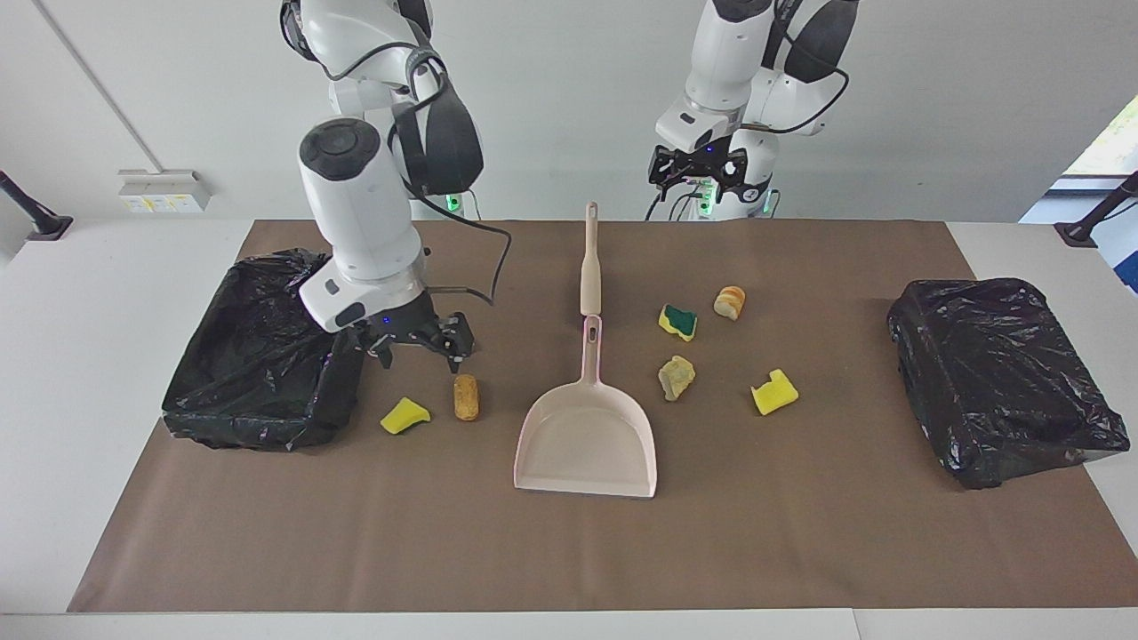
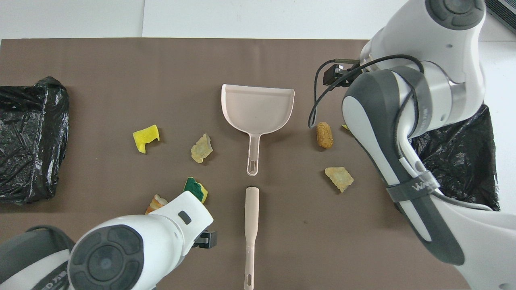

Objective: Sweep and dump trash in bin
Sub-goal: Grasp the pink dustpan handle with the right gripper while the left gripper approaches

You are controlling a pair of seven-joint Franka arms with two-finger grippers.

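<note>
Trash scraps lie on the brown mat on both sides of the pale pink dustpan [image 1: 587, 444]. Toward the right arm's end are a yellow sponge piece [image 1: 404, 415], a tan roll [image 1: 466, 396] and a tan lump [image 2: 339, 178]. Toward the left arm's end are a green-topped sponge [image 1: 678, 322], a striped roll [image 1: 730, 302], another lump [image 1: 677, 377] and a yellow sponge [image 1: 774, 392]. My right gripper [image 1: 418, 356] hangs open and high beside the bin [image 1: 267, 356], just beyond the tan roll. My left gripper [image 1: 698, 173] is open, raised over the robots' edge of the mat beside the brush handle [image 1: 590, 262].
A second black-bagged bin [image 1: 996, 373] sits at the left arm's end of the mat. The brush handle lies in line with the dustpan handle, nearer to the robots. In the overhead view the right arm covers much of its bin [image 2: 463, 153].
</note>
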